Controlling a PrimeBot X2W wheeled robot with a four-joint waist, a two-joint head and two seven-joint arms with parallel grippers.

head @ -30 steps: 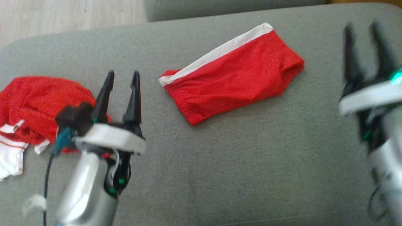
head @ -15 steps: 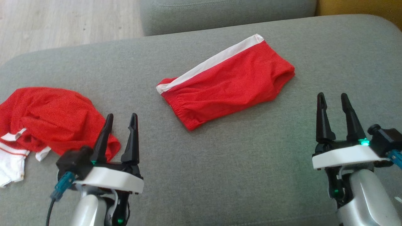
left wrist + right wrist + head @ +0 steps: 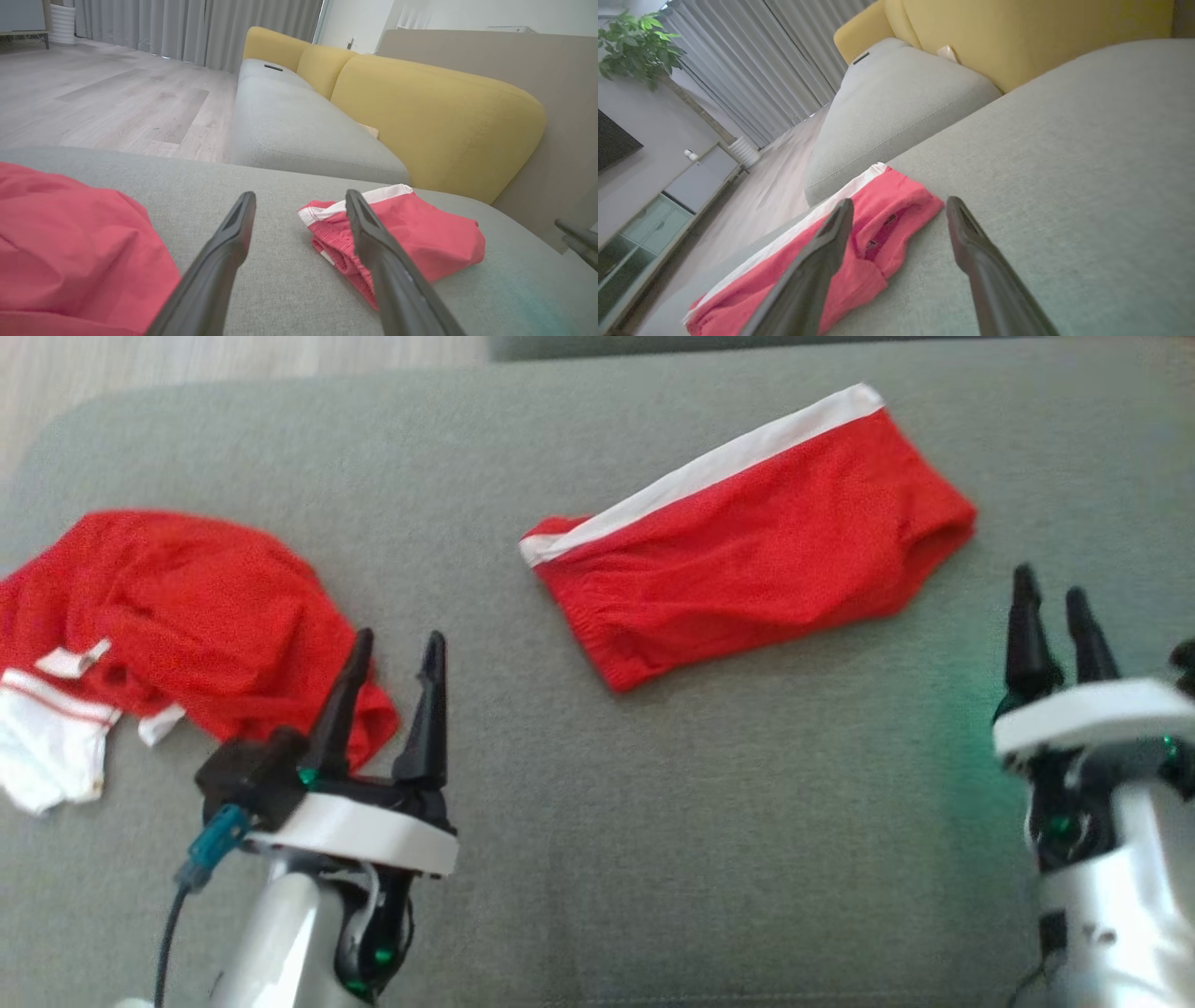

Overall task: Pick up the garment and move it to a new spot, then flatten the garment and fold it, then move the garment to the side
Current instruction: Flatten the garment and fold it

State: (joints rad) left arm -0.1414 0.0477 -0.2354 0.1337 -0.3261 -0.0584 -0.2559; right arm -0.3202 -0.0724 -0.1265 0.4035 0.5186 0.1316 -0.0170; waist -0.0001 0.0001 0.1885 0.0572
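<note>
Empty and wide open, left hand [image 3: 400, 637] and right hand [image 3: 1050, 581] hover; red shorts [image 3: 747, 551] lie folded, so next probably: grip the folded red shorts to move them aside

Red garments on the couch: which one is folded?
The folded garment with the long white band lies flat mid-cushion; the crumpled garment sits heaped at the left.
</note>
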